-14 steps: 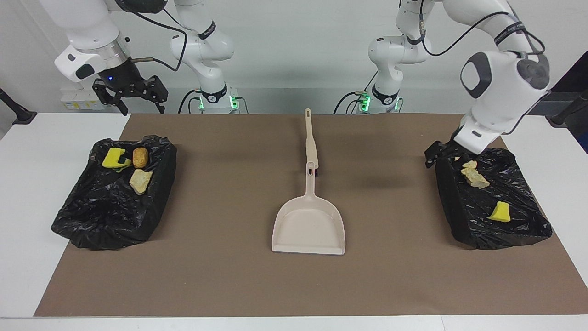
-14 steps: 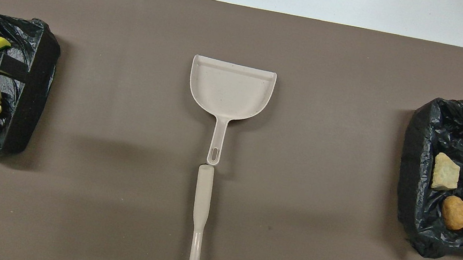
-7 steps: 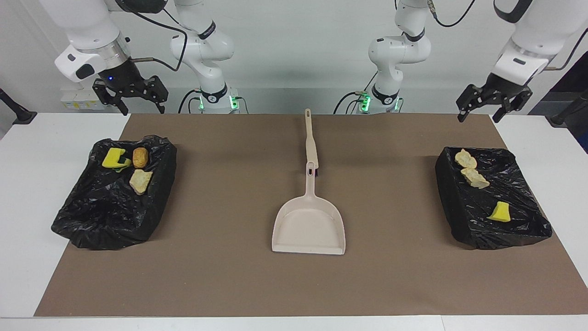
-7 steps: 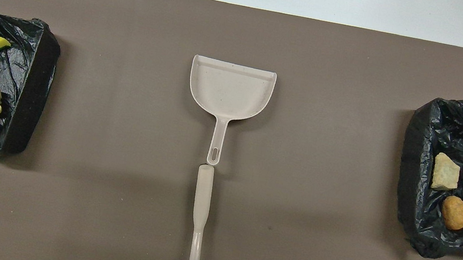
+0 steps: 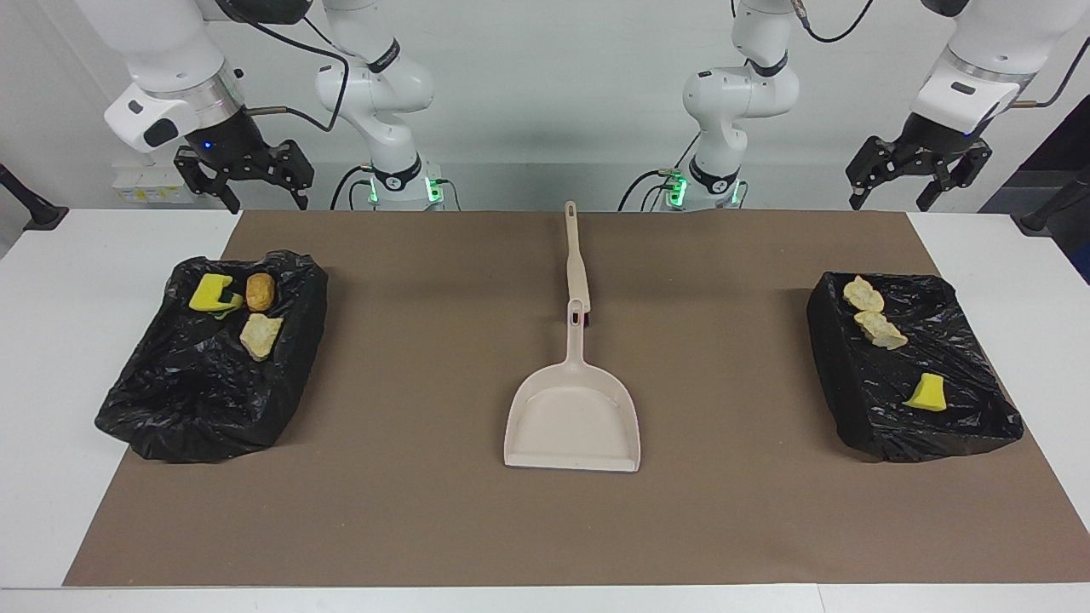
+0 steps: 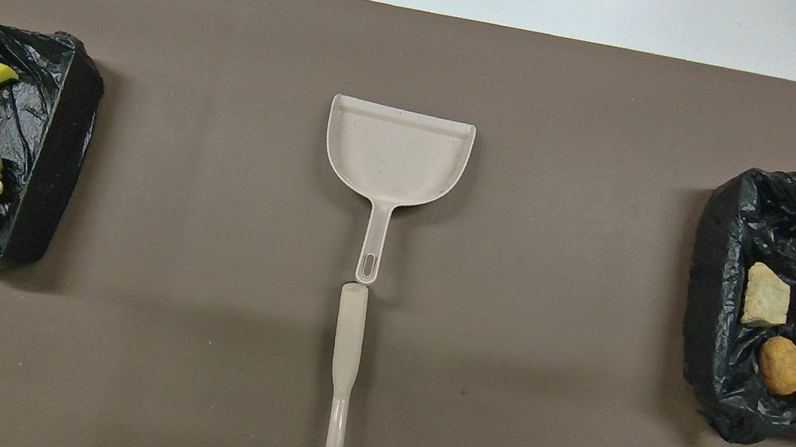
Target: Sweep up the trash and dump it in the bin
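Observation:
The trash lies in two black-bagged bins. In the bin (image 5: pixel 187 417) at the right arm's end are a yellow sponge bit (image 5: pixel 210 292), a brown bread-like piece (image 5: pixel 261 291) and a beige chunk (image 5: pixel 260 335). The bin (image 5: pixel 830 358) at the left arm's end holds two beige chunks (image 5: pixel 863 295) and a yellow sponge bit (image 5: pixel 926 392). A beige dustpan (image 5: pixel 572 417) lies flat mid-mat. Its brush (image 5: pixel 575 255) lies in line with the pan's handle, nearer to the robots. My right gripper (image 5: pixel 251 187) hangs open and empty over the table's edge by its bin. High by the other bin, my left gripper (image 5: pixel 911 183) is open and empty.
A brown mat (image 5: pixel 426 511) covers most of the white table (image 5: pixel 51 383). The two bins sit at its ends and the dustpan in the middle. Cables hang from both arms.
My left gripper has risen higher above the bin at its end and drawn slightly back toward the robots. The right arm has barely moved. The trash, dustpan and brush lie as before.

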